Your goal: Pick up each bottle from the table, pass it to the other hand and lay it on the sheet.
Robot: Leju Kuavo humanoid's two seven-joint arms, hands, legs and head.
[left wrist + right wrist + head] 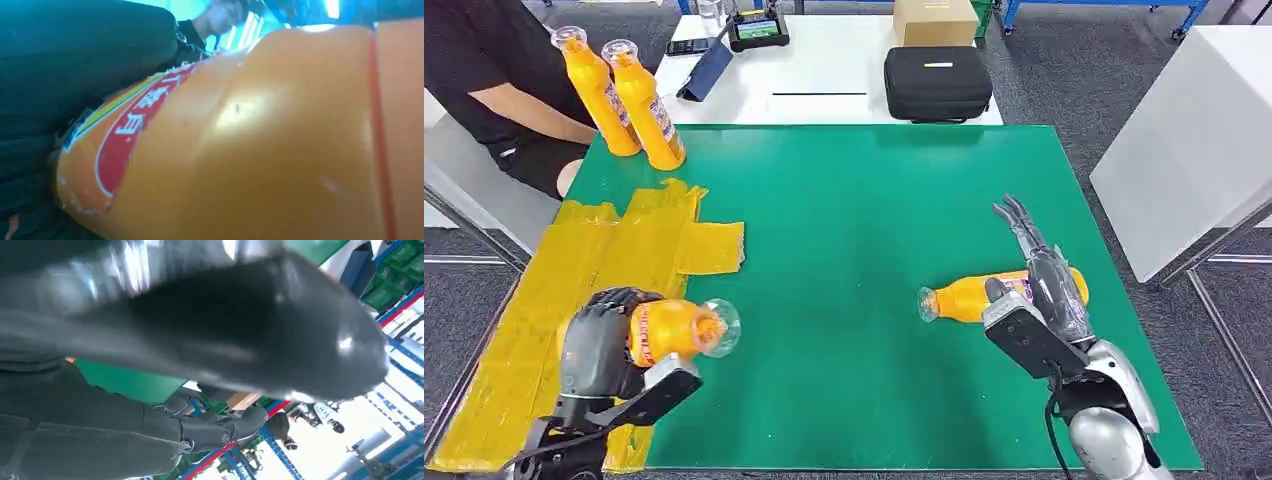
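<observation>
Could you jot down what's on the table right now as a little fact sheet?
Left hand: grips an orange bottle above the yellow sheet
Right hand: open, over a lying bottle on the green mat
Far corner: two bottles stand upright near a seated person
Behind: black case

High head view, close wrist views

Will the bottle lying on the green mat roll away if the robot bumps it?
Probably. The bottle lies on its side and looks round, so a nudge across it could roll it on the flat mat. It looks like a hard plastic bottle, so likely firm rather than floppy. Its smooth plastic may slip in the right hand.
</observation>
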